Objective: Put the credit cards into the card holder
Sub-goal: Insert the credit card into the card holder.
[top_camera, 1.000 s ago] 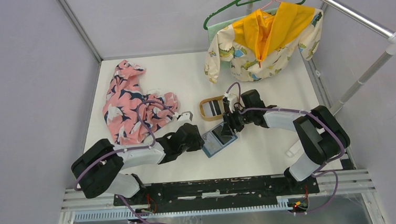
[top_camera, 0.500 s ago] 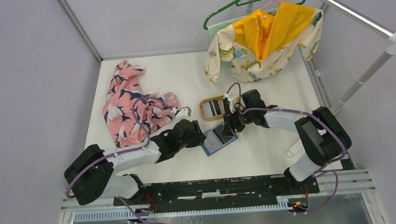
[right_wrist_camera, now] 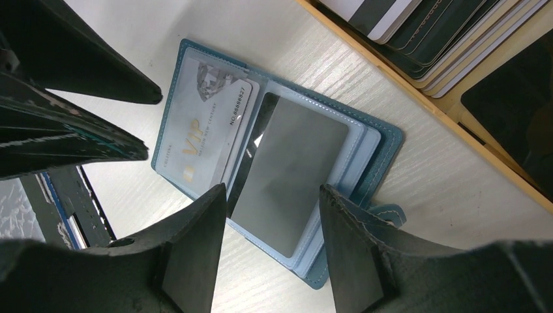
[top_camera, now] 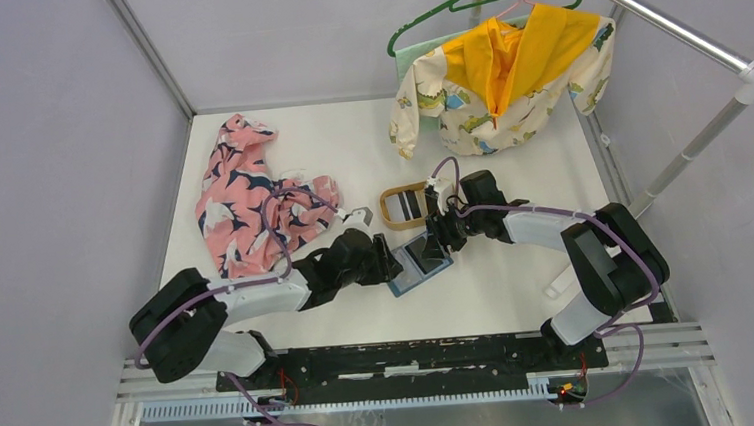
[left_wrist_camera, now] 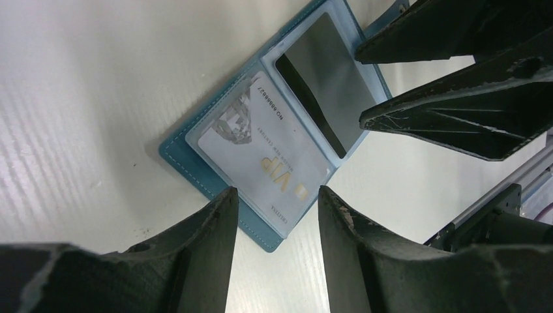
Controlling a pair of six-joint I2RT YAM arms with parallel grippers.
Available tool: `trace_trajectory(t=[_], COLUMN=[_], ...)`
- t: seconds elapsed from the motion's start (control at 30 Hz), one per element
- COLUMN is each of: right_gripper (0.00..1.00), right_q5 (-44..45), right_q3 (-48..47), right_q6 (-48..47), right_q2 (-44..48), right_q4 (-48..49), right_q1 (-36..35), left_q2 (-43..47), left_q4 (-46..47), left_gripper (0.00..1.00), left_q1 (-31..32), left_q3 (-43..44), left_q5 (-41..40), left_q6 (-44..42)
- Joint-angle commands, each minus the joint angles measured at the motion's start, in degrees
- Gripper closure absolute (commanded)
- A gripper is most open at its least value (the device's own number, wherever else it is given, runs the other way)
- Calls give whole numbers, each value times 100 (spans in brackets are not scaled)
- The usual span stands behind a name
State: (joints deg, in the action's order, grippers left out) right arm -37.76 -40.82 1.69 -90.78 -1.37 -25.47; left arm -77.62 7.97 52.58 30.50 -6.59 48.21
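Note:
The teal card holder (top_camera: 419,263) lies open on the white table between both grippers. In the left wrist view the holder (left_wrist_camera: 175,149) shows a pale VIP card (left_wrist_camera: 261,147) in one pocket and a dark grey card (left_wrist_camera: 323,75) in the other. The right wrist view shows the same holder (right_wrist_camera: 386,140), VIP card (right_wrist_camera: 199,140) and grey card (right_wrist_camera: 290,176). My left gripper (left_wrist_camera: 276,192) is open and empty just above the holder's near corner. My right gripper (right_wrist_camera: 272,189) is open and empty over the grey card side. More dark cards (right_wrist_camera: 417,26) lie stacked in the tan tray (right_wrist_camera: 398,77).
The tan oval tray (top_camera: 388,209) stands just behind the holder. A pink floral garment (top_camera: 247,197) lies at the left. A yellow and patterned garment (top_camera: 499,79) hangs from a rack at the back right. The two grippers (top_camera: 389,262) (top_camera: 438,234) are close together.
My left gripper has moved right, up to the card holder's left edge. The right gripper and the holder have hardly moved.

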Motion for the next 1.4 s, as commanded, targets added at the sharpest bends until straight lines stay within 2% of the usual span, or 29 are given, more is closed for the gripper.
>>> trace_trajectory(t=[0.0,0.2,0.33,0.5,0.97,1.17,1.37], right_gripper=[40,40,40,40,40,39,40], right_q5=[-91,-105,-117,-127,-205,-240,-288], right_q3=[-84,-85,-84,-85,-84,-85,-93], right_q6=[-3,-4,-7,-3,8,11,15], right_q2=[131,132,121,104,96,104,100], right_q4=[31,23,24,22,30,33,27], right_q1=[21,24,21,24,31,32,32], left_q2=[-348,-617,-462,-318,-679,-620,-539], left_q4=[673,469,40,-43,574,670,733], left_gripper=[45,44,42,39,39,45,47], left_q1=[-18,-21,-21,-24,-26,-29,-42], left_q3=[24,180,232,206,334,373,369], left_q5=[339,233,-88,-118,304,336,332], left_q6=[322,440,444,444,486,505,508])
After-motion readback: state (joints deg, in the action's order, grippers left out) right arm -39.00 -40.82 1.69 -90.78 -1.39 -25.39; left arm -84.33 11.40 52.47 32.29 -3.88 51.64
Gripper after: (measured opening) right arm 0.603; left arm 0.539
